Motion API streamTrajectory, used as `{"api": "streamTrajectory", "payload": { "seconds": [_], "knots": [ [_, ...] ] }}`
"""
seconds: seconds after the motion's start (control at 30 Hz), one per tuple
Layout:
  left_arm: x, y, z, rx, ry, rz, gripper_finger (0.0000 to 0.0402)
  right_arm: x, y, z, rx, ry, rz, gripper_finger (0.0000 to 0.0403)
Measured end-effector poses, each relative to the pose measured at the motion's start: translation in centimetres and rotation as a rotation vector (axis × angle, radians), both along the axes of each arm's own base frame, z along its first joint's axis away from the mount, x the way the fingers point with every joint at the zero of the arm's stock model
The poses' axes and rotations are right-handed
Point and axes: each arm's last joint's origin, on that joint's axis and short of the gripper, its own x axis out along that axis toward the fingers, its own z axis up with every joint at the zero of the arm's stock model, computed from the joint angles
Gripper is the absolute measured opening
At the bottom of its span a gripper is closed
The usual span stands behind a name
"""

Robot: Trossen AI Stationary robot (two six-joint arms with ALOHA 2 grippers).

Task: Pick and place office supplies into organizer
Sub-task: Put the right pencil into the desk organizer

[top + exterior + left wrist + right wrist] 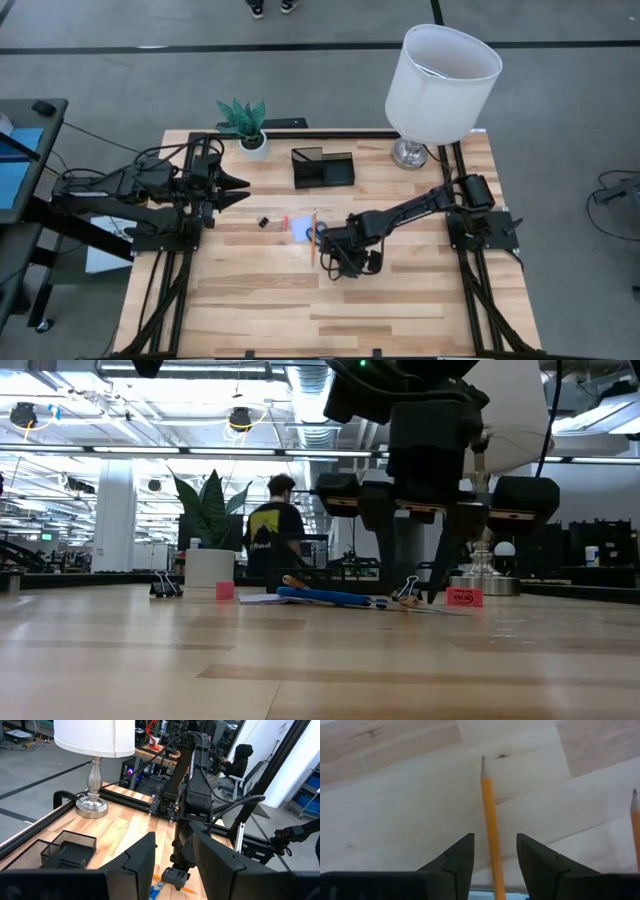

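Evidently nothing is placed: my organizer [322, 168] looks empty. Right gripper [495, 857], fingers spread, straddles a pencil [490, 815]; left gripper [238, 190] waits, parted.

Light wooden plank table [400, 300] on black frame, grey concrete floor [560, 90] all round, dark lines crossing it. White drum-shade lamp [443, 68] on silver metal base at far right table corner. Small green plant in white pot [246, 128] at far left. Blue-topped black side table [20, 150] at left edge. Beyond: open workshop, bright ceiling strip lights [130, 450], white pillar [113, 510], seated person in dark hoodie [239, 762]
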Motion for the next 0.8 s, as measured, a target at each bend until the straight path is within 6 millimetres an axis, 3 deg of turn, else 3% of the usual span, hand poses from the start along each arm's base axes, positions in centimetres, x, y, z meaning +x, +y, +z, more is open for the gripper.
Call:
{"api": "streamTrajectory", "payload": {
  "seconds": [0.8],
  "knots": [
    [0.0, 0.0, 0.0, 0.0, 0.002, -0.001, 0.0126, -0.1, -1.1, -0.9, 0.075, 0.004, -0.06, 0.014]
  ]
}}
